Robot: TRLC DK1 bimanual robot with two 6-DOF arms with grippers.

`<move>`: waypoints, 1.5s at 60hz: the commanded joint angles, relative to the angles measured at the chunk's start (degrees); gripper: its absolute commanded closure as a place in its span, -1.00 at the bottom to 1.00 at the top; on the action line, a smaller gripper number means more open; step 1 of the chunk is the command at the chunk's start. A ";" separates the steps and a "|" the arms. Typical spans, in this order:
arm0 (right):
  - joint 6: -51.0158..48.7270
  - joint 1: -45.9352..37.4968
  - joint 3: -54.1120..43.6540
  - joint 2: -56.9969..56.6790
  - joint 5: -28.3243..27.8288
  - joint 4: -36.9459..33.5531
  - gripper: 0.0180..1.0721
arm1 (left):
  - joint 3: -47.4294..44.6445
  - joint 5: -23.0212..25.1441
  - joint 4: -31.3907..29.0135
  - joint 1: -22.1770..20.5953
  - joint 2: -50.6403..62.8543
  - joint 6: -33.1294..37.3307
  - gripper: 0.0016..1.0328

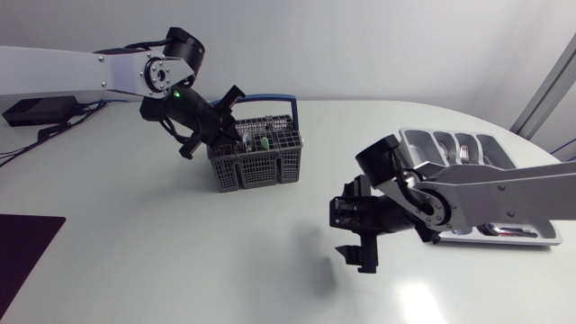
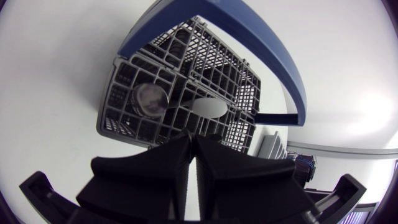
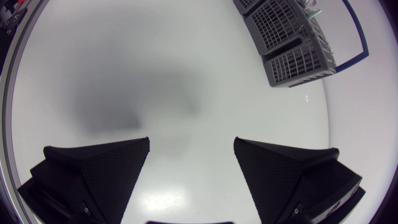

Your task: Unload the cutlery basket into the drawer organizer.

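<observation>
The grey cutlery basket (image 1: 256, 160) with a blue handle stands at the back middle of the table. My left gripper (image 1: 236, 135) is at its left rim. In the left wrist view its fingers (image 2: 191, 138) are pressed together at the basket's (image 2: 180, 81) near wall. Just ahead of them are a spoon bowl (image 2: 208, 107) and a round cutlery end (image 2: 149, 99). Whether anything is pinched is hidden. The silver drawer organizer (image 1: 423, 137) lies at the right with some cutlery (image 1: 504, 231) in it. My right gripper (image 1: 349, 234) hangs open over bare table, its fingers (image 3: 191, 144) wide apart and empty.
A dark mat (image 1: 27, 261) lies at the table's front left corner. A black box with cables (image 1: 36, 112) sits at the back left. My right arm reaches across above the organizer's middle. The basket (image 3: 292, 43) stands well ahead of the right gripper.
</observation>
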 commanded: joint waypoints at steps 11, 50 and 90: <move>1.42 1.46 1.42 1.31 0.79 0.10 -0.86 | -2.55 1.65 0.20 1.00 -5.64 -1.45 0.92; 3.01 2.87 2.12 0.17 1.06 0.01 -0.86 | -7.12 4.46 0.99 1.79 -19.71 -1.71 0.92; 22.52 3.57 10.65 -5.28 -6.15 -0.08 -0.78 | -10.46 11.40 1.17 -1.73 -21.11 -3.47 0.92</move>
